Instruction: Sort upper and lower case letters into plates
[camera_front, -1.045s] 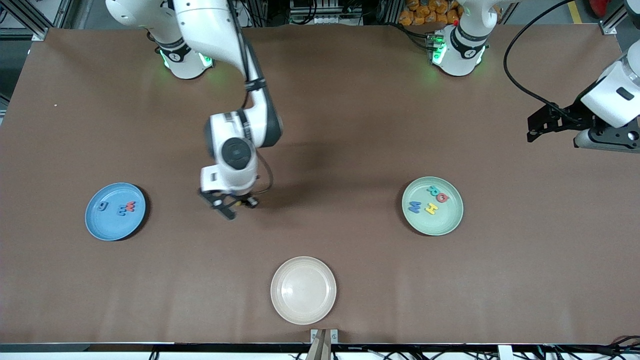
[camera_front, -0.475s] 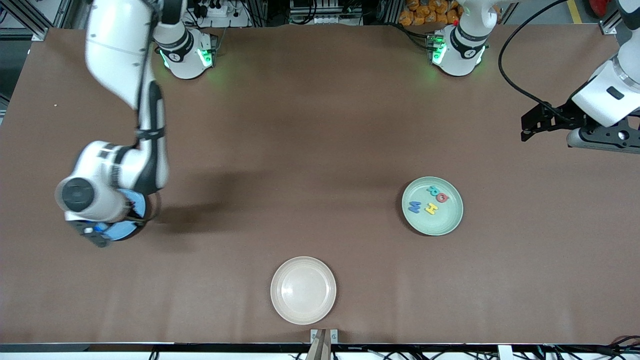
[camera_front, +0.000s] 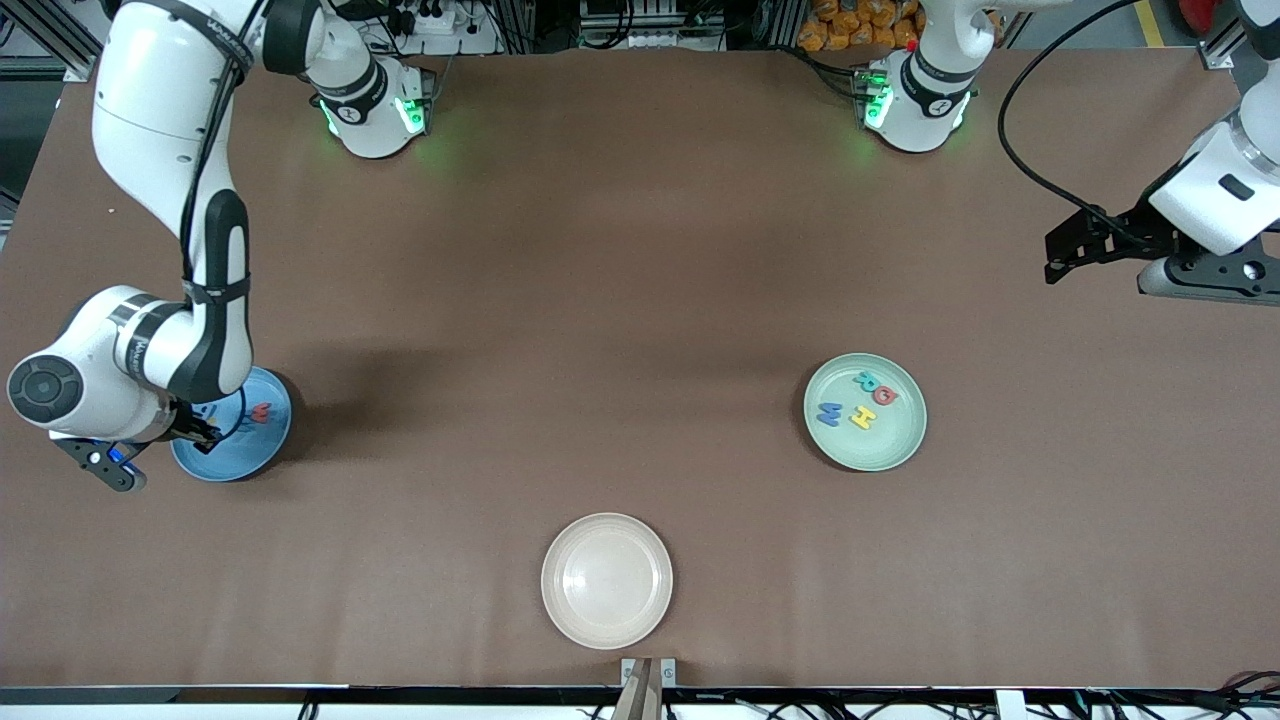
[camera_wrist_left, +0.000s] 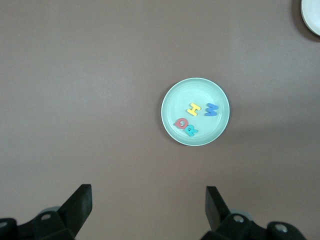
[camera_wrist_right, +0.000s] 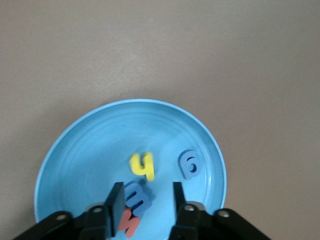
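Nearest the front camera sits an empty cream plate (camera_front: 607, 580). Farther from it, the green plate (camera_front: 865, 411) holds four capital letters; the blue plate (camera_wrist_right: 131, 165) holds four lowercase. The right gripper (camera_wrist_right: 145, 202) hangs parted over the blue plate, holding nothing. The left gripper (camera_wrist_left: 147, 212) waits wide open. Sorting looks complete.

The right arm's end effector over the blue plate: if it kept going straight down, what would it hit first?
Probably the blue letter m between the right end effector's parted fingers, then the blue plate; depth is unclear.
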